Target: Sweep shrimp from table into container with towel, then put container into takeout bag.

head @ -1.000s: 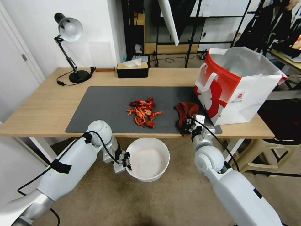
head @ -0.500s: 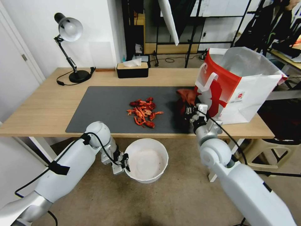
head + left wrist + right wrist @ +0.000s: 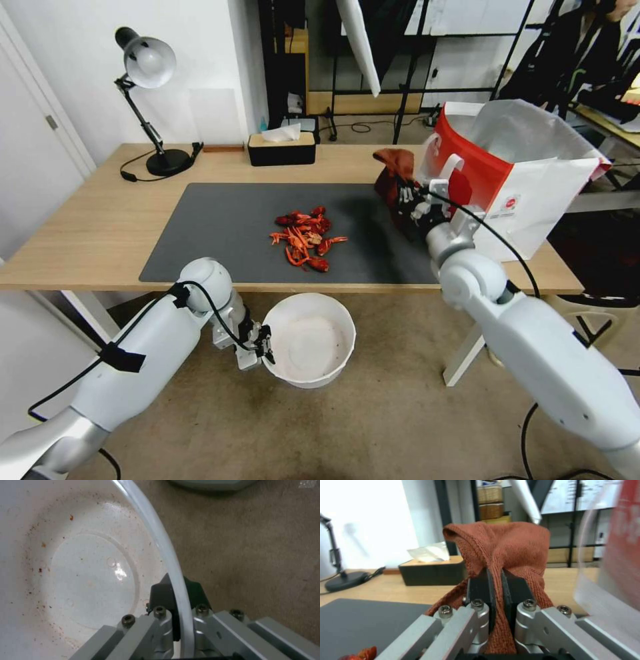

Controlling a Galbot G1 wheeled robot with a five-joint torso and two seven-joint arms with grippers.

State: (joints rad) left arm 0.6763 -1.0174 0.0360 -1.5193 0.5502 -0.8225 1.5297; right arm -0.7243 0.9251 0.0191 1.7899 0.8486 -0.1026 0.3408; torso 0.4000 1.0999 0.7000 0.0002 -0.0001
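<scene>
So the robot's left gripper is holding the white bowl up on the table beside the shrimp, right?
Not quite. The left gripper does grip the white bowl by its rim, but the head view shows it held below the table edge, above the floor, not up beside the shrimp.

Even, bright indoor light from above — no hard glare on the table; soft shadow falls on the mat under the lifted towel, and a dim patch on the floor beneath the container; the head view bows straight lines at its edges; in the right wrist view the bag is smeared and the white wall washes out — background soft.
</scene>
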